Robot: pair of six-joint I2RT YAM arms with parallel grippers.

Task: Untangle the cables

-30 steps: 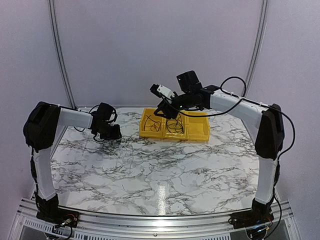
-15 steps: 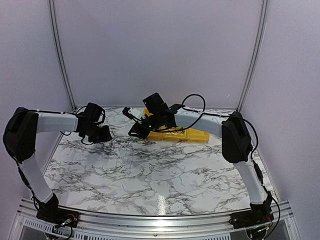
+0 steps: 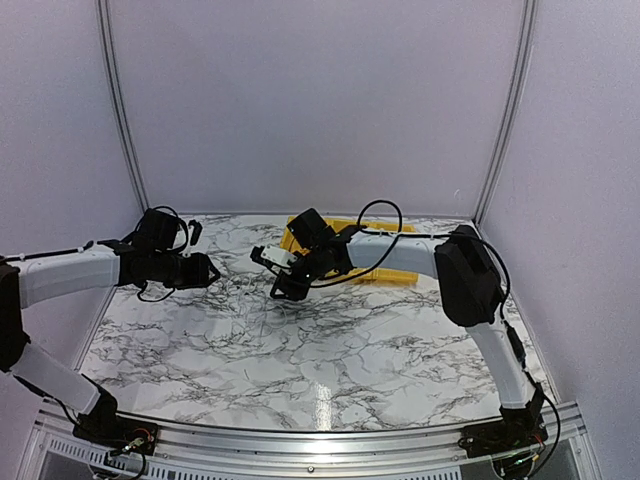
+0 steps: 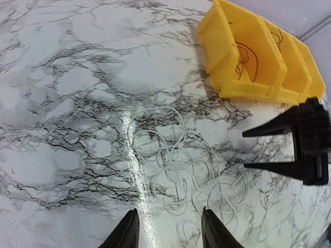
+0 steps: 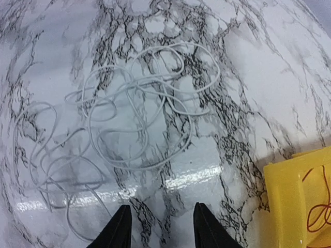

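Left claw is released: in its own wrist view the 2 black fingertips stand apart at the bottom edge with marble and a strand of white cable showing between them, and they grasp nothing. The right claw is released too, its 2 fingers spread and empty. The left wrist view also shows this right claw from the side, with a clear gap between its 2 pointed fingers. Seen from the top camera, the left claw reaches in from the left and the right claw from the right. They face each other over the far half of the marble table, near one another but apart. The white cables lie flat on the table between the 2 claws as a loose tangle of overlapping loops, wider on one side and smaller and tighter on the other. In the left wrist view the tangle lies just ahead of the fingertips. In the right wrist view 1 strand runs close beside a finger, but whether it touches cannot be told. A yellow bin with 3 compartments side by side sits at the far side of the table, near the tangle but apart from it. A dark wire coil lies in its end compartment.
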